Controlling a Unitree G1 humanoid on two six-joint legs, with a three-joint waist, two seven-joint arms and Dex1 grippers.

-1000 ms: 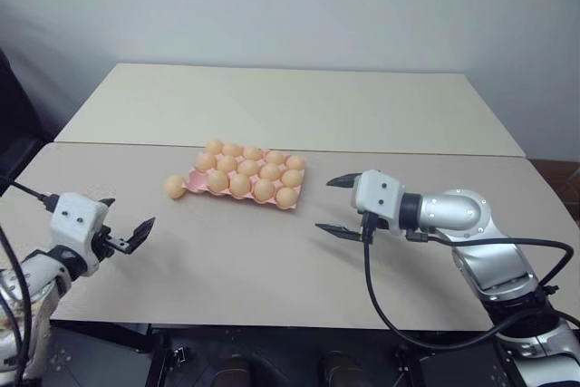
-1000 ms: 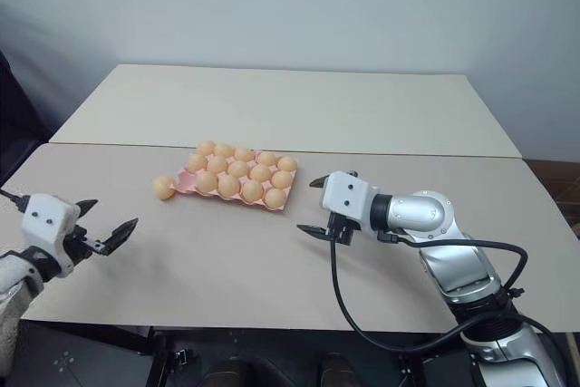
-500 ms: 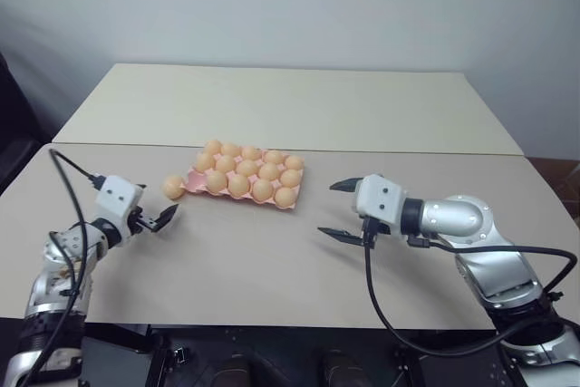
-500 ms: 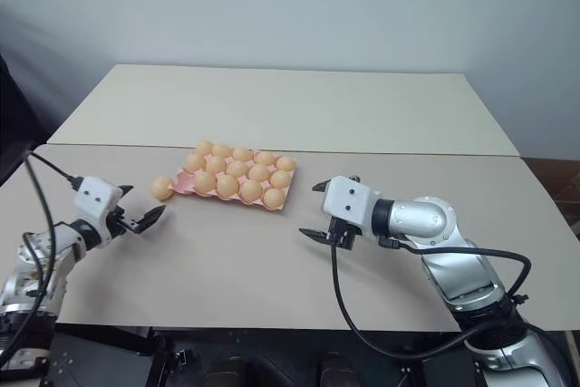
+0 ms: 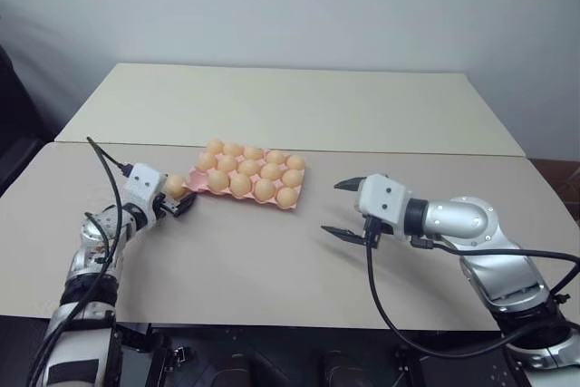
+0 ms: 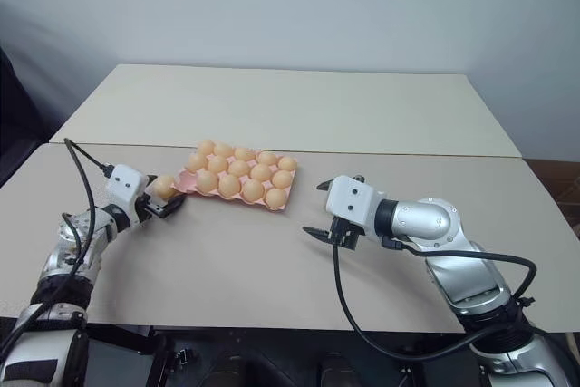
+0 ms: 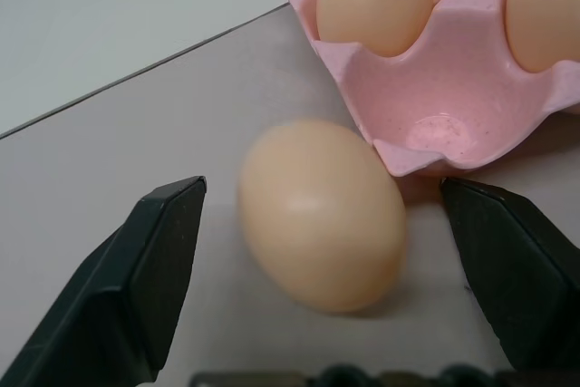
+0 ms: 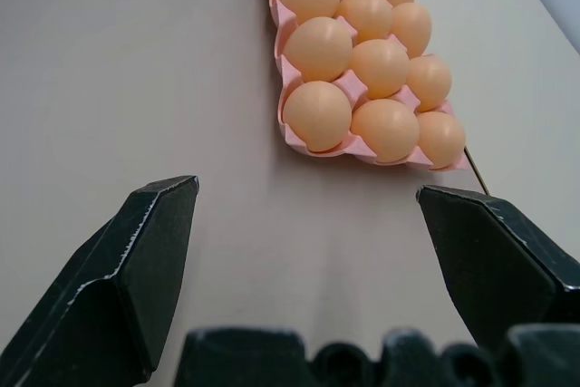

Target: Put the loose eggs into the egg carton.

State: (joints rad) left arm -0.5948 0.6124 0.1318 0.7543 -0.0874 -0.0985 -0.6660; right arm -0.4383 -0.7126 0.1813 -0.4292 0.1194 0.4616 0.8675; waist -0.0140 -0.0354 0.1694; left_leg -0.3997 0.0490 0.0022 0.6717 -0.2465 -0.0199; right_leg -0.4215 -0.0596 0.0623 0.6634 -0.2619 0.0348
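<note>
Smooth tan egg [image 7: 322, 215] with soft sheen, pink carton [image 7: 453, 106] of matt speckled moulded pulp, matt beige table top [image 5: 272, 251], black matt plastic fingers [image 7: 136, 278]

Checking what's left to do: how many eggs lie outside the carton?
1. The egg lies on the table beside the carton's empty corner cup, inside the open left gripper.

head stereo: high, forward-down | wrist views: low, close | shared: egg carton [image 5: 246, 176]
</note>
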